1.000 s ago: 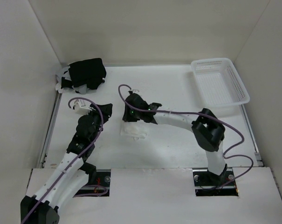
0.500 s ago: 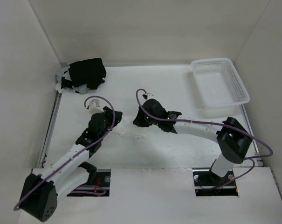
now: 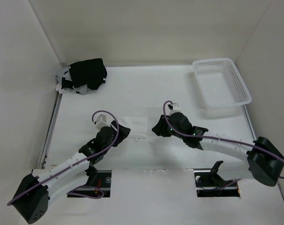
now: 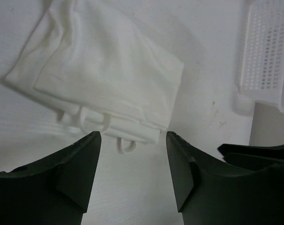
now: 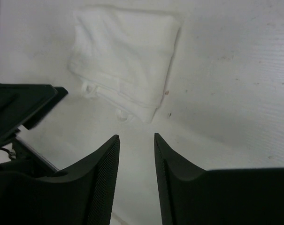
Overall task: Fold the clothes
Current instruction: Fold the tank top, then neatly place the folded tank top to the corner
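The camisole point(image 3: 135, 125) is lying hemmed in sideways, with the left gripper point(image 3: 125, 132) and right gripper point(image 3: 156, 129) crowding it. The table point(image 3: 151, 91) is lying open beyond it; a basket point(image 3: 221, 86) is blocking the far right corner, and a black bundle point(image 3: 87, 74) the far left.

Boxed in on three sides of the white table point(image 3: 179, 89) by plain off-white walls: back wall point(image 3: 146, 33) along the table's far edge, left wall point(image 3: 19, 103) and right wall point(image 3: 273, 65) rising from its sides. Edged along the table's left side by a thin metal rail point(image 3: 50, 126). Fronted at the table's near edge by a white board point(image 3: 151, 197) with two dark cut-outs point(image 3: 105, 180). Lit softly and evenly, with only faint shadows. Marked with a few small dark specks point(image 5: 169, 114) on the table's matt surface.
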You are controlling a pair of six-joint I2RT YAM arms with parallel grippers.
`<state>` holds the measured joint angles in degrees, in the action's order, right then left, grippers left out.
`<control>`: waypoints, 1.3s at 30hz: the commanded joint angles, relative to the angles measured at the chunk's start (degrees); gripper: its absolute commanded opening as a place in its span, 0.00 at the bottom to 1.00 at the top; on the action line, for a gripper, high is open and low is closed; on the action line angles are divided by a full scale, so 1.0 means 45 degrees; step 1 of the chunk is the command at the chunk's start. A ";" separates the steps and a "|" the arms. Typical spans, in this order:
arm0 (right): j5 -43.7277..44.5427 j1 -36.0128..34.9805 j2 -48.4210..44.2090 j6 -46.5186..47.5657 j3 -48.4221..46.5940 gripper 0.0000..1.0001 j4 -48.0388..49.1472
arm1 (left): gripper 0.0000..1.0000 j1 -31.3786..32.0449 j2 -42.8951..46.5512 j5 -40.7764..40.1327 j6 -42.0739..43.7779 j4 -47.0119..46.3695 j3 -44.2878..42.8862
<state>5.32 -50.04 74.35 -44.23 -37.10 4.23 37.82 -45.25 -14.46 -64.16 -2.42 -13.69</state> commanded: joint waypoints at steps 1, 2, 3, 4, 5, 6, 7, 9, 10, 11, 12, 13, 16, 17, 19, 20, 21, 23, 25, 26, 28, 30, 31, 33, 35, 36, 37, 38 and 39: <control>0.0341 0.0368 -0.1069 0.0277 0.0509 0.42 0.0974 | 0.57 0.0256 0.0175 -0.0947 -0.2184 0.1393 0.0289; 0.0321 0.0446 -0.1362 0.0336 0.0646 0.42 0.0955 | 0.57 0.0276 0.0019 -0.0967 -0.2419 0.1725 0.0212; 0.0302 0.0524 -0.1597 0.0375 0.0783 0.43 0.0877 | 0.57 0.0295 -0.0195 -0.0967 -0.2596 0.2095 0.0095; 0.0302 0.0602 -0.1793 0.0414 0.0881 0.43 0.0819 | 0.57 0.0334 -0.0391 -0.1005 -0.2810 0.2467 0.0036; 0.0302 0.0680 -0.1950 0.0472 0.0998 0.43 0.0760 | 0.58 0.0412 -0.0605 -0.1064 -0.2967 0.2625 0.0016; 0.0282 0.0739 -0.2086 0.0492 0.1095 0.44 0.0721 | 0.58 0.0432 -0.0839 -0.1142 -0.3085 0.2704 0.0035; 0.0263 0.0798 -0.2204 0.0492 0.1174 0.44 0.0701 | 0.59 0.0413 -0.1093 -0.1200 -0.3163 0.2685 0.0054; 0.0243 0.0818 -0.2380 0.0473 0.1291 0.44 0.0681 | 0.61 0.0296 -0.1659 -0.1259 -0.3222 0.2317 0.0035; 0.0243 0.0799 -0.2458 0.0434 0.1330 0.44 0.0681 | 0.61 0.0257 -0.1991 -0.1298 -0.3203 0.1966 0.0016; 0.0243 0.0798 -0.2498 0.0414 0.1370 0.44 0.0681 | 0.61 0.0199 -0.2381 -0.1318 -0.3203 0.1576 -0.0004; 0.0282 0.0779 -0.2537 0.0395 0.1389 0.44 0.0681 | 0.61 0.0121 -0.2771 -0.1299 -0.3242 0.1147 -0.0043; 0.0321 0.0779 -0.2556 0.0395 0.1409 0.44 0.0681 | 0.61 0.0081 -0.3181 -0.1299 -0.3281 0.0678 -0.0101; 0.0321 0.0779 -0.2557 0.0317 0.1429 0.43 0.0701 | 0.58 0.0041 -0.4393 -0.1337 -0.3592 -0.0922 -0.0121; 0.0321 0.0779 -0.2576 0.0317 0.1429 0.43 0.0701 | 0.55 -0.0036 -0.4803 -0.1338 -0.3652 -0.1508 -0.0102; 0.0341 0.0759 -0.2576 0.0297 0.1429 0.43 0.0681 | 0.48 -0.0211 -0.5662 -0.1299 -0.3536 -0.2854 -0.0121; 0.0341 0.0759 -0.2576 0.0297 0.1429 0.43 0.0681 | 0.44 -0.0270 -0.6091 -0.1337 -0.3380 -0.3538 -0.0121; 0.0341 0.0759 -0.2576 0.0278 0.1448 0.43 0.0681 | 0.38 -0.0387 -0.6482 -0.1318 -0.3243 -0.4222 -0.0140; 0.0243 0.0759 -0.2634 0.0200 0.1468 0.43 0.0681 | 0.27 -0.0718 -0.7225 -0.1279 -0.2659 -0.5648 -0.0199; 0.0224 0.0759 -0.2712 0.0161 0.1487 0.43 0.0681 | 0.15 -0.1089 -0.7908 -0.1085 -0.2132 -0.6704 -0.0413; 0.0204 0.0759 -0.2751 0.0122 0.1487 0.43 0.0643 | 0.11 -0.1362 -0.8299 -0.0949 -0.1781 -0.7077 -0.0627; 0.0204 0.0721 -0.2830 0.0082 0.1468 0.43 0.0584 | 0.04 -0.1889 -0.8964 -0.0423 -0.1194 -0.7528 -0.1212; 0.0184 0.0720 -0.2850 0.0063 0.1448 0.43 0.0506 | 0.01 -0.2319 -0.9550 0.0027 -0.0511 -0.7821 -0.1934; 0.0184 0.0720 -0.2850 0.0063 0.1448 0.43 0.0505 | 0.00 -0.2534 -0.9823 0.0203 -0.0160 -0.7939 -0.2363; 0.0146 0.0720 -0.2850 0.0063 0.1448 0.43 0.0486 | 0.00 -0.2925 -1.0312 0.0788 0.0641 -0.7960 -0.3455; 0.0087 0.0837 -0.2869 0.0063 0.1487 0.43 0.0505 | 0.00 -0.3277 -1.0858 0.1587 0.1363 -0.7843 -0.4976; 0.0067 0.0973 -0.2850 0.0101 0.1487 0.44 0.0544 | 0.00 -0.3472 -1.1229 0.2191 0.1793 -0.7668 -0.5912; 0.0048 0.1148 -0.2753 0.0140 0.1448 0.44 0.0545 | 0.00 -0.3648 -1.1658 0.2777 0.2087 -0.7415 -0.7005; -0.0010 0.1266 -0.2694 0.0180 0.1429 0.44 0.0525 | 0.00 -0.3785 -1.2010 0.3247 0.2264 -0.7103 -0.7866; -0.0146 0.1422 -0.2577 0.0219 0.1390 0.44 0.0564 | 0.00 -0.4018 -1.2497 0.3929 0.2498 -0.6501 -0.9306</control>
<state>5.32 -45.34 62.48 -43.51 -30.89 4.91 21.65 -99.50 -6.00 -59.77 -30.83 -43.42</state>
